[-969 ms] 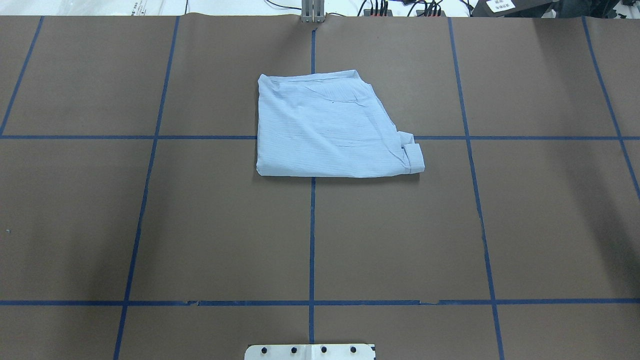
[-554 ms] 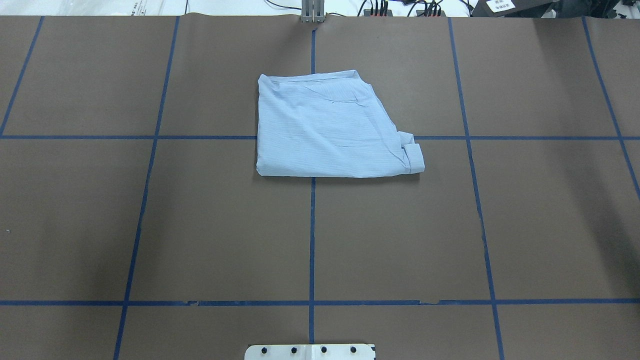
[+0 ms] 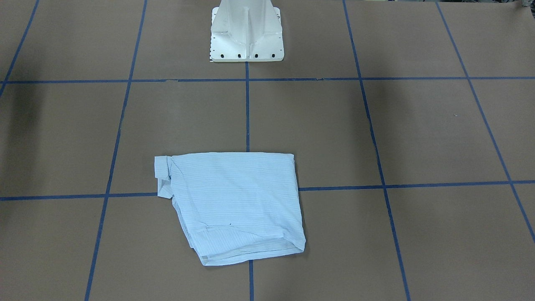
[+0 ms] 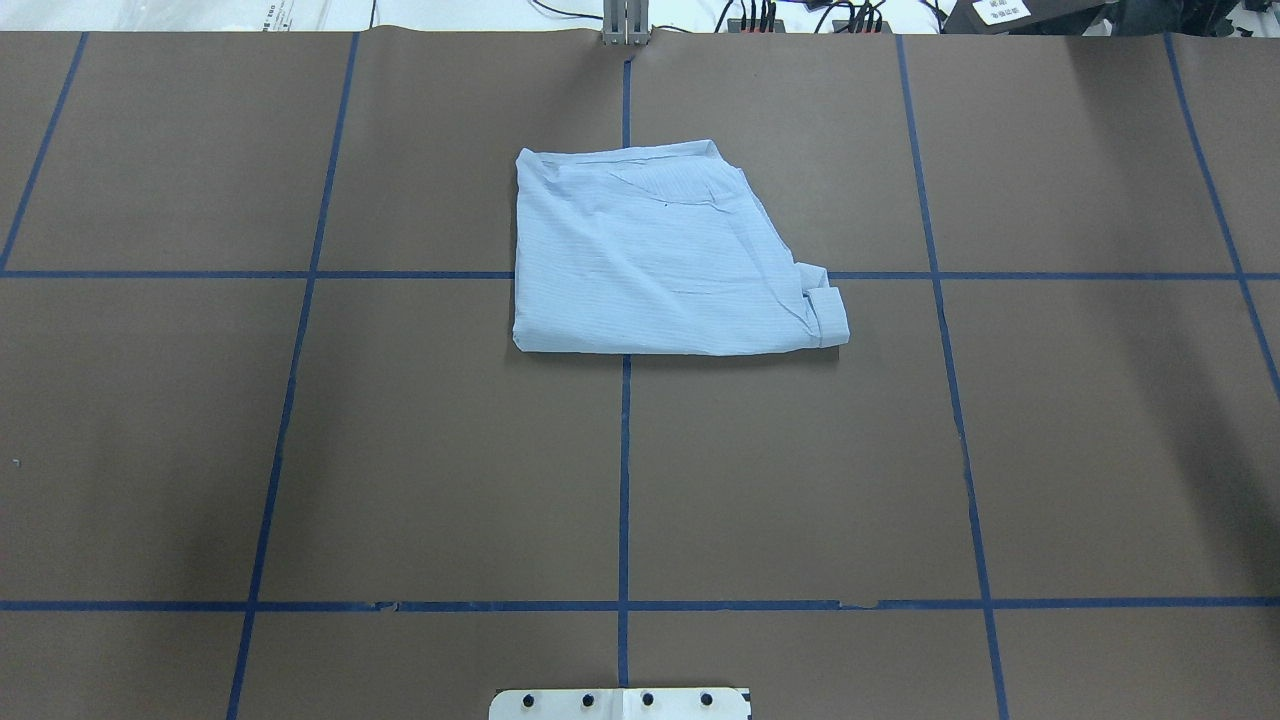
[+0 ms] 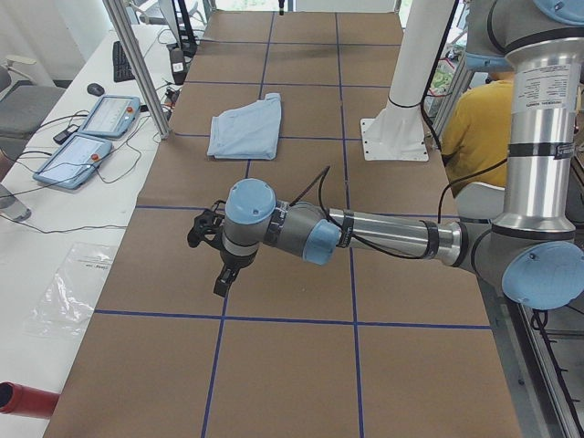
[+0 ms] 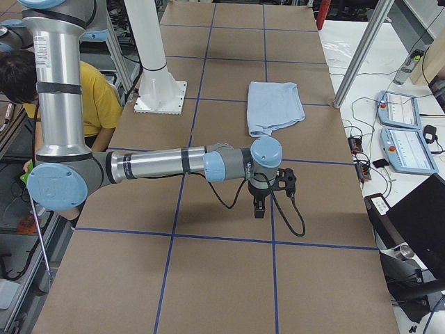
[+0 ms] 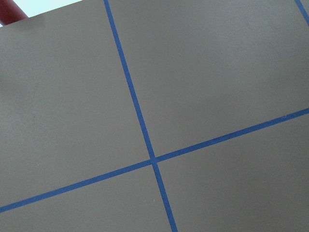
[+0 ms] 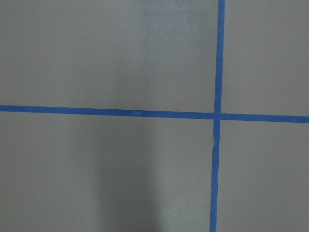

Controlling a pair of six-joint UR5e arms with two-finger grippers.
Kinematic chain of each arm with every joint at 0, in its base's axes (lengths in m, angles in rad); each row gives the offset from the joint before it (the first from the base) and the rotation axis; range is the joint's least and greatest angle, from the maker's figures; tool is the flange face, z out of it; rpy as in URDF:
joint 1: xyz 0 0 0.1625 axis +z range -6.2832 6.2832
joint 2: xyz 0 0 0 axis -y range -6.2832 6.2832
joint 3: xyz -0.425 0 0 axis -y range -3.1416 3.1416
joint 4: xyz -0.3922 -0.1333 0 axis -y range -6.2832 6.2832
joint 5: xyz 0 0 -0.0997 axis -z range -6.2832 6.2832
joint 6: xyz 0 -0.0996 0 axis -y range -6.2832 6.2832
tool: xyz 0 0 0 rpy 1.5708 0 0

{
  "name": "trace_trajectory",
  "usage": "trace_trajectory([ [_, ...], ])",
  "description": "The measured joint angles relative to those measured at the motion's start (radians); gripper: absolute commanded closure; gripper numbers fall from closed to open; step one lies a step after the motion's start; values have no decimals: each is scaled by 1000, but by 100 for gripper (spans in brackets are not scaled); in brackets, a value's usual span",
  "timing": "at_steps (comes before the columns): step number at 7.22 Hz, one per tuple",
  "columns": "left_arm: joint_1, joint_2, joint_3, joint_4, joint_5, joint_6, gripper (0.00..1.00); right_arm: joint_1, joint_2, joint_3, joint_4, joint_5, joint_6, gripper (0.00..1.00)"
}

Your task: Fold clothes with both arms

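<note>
The light-blue shirt (image 4: 660, 255) lies folded into a flat, roughly four-sided packet on the brown counter (image 4: 400, 450), in the upper centre of the overhead view. It sits over a crossing of the blue tape lines (image 4: 623, 480), and a rolled cuff sticks out at its lower right corner. In the front-facing view the same packet sits in the lower centre, well apart from the white pedestal (image 3: 246, 33) at the top edge. Nothing touches the shirt. Neither arm shows in those two views. In the left side view the left arm (image 5: 383, 235) reaches across the middle of the frame, and the left tool (image 5: 222, 285) hangs above bare counter, far from the shirt near the top. In the right side view the right arm (image 6: 160, 164) stretches out likewise, with the right tool (image 6: 259, 209) pointing down over bare counter. I cannot tell how far open either tool is. Both wrist views show brown surface and crossing tape. A person in a yellow top (image 6: 97, 97) sits beside the counter.
</note>
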Motion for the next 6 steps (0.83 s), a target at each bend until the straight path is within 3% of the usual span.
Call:
trace_trajectory([
  [6, 0, -2, -3, -18, -2, 3, 0, -4, 41, -21, 3, 6, 4, 0],
])
